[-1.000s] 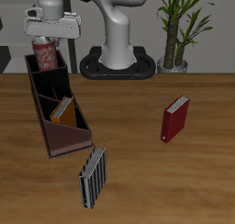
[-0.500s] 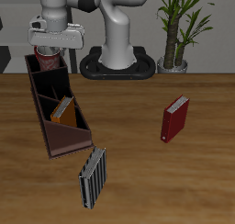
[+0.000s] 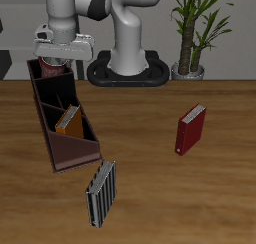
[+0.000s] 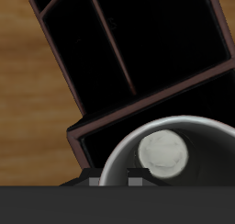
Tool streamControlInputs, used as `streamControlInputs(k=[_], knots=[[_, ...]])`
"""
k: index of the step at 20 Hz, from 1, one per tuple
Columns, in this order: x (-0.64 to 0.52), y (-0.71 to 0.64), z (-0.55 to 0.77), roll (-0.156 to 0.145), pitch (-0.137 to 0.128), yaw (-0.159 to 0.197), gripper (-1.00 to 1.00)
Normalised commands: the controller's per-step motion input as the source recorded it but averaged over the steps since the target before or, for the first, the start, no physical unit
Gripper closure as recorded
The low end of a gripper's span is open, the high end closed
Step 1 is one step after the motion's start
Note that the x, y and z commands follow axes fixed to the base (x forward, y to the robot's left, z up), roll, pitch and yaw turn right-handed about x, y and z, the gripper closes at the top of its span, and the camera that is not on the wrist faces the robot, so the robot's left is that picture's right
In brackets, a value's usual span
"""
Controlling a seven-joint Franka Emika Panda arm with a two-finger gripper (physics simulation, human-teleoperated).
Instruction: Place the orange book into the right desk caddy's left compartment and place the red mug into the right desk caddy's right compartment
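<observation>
The red mug (image 3: 47, 62) sits low inside the desk caddy's (image 3: 70, 156) back compartment, the tall-walled end farthest back; only its top shows above the wall. My gripper (image 3: 55, 55) is directly over it and appears shut on its rim. In the wrist view the mug's pale rim (image 4: 119, 154) and grey inside show in the lower part of the frame, with the caddy's dark sections (image 4: 110, 44) beyond. The orange book (image 3: 68, 120) stands in the caddy's front compartment near the sloped end.
A dark red book (image 3: 190, 129) stands upright mid-table. A grey-and-black striped book (image 3: 101, 191) stands just past the caddy's sloped end, near the front edge. The robot base (image 3: 128, 68) and a potted plant (image 3: 190, 38) are at the back.
My gripper has lowered the red mug from above the caddy down into the back compartment. The books have not moved.
</observation>
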Motion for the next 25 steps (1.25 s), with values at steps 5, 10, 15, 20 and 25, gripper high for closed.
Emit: streamControlInputs(k=[5,10,15,20,25], knots=[[-0.06,0.15,0.04,0.033,-0.029,0.012,1.00],[0.05,-0.01,-0.03,-0.016,0.015,-0.022,1.00],[0.02,-0.09,-0.05,-0.029,0.007,-0.009,-1.00],[-0.04,0.04,0.00,-0.010,-0.004,0.008,-1.00],[-0.05,0.11,0.15,0.005,-0.030,0.021,-1.00]])
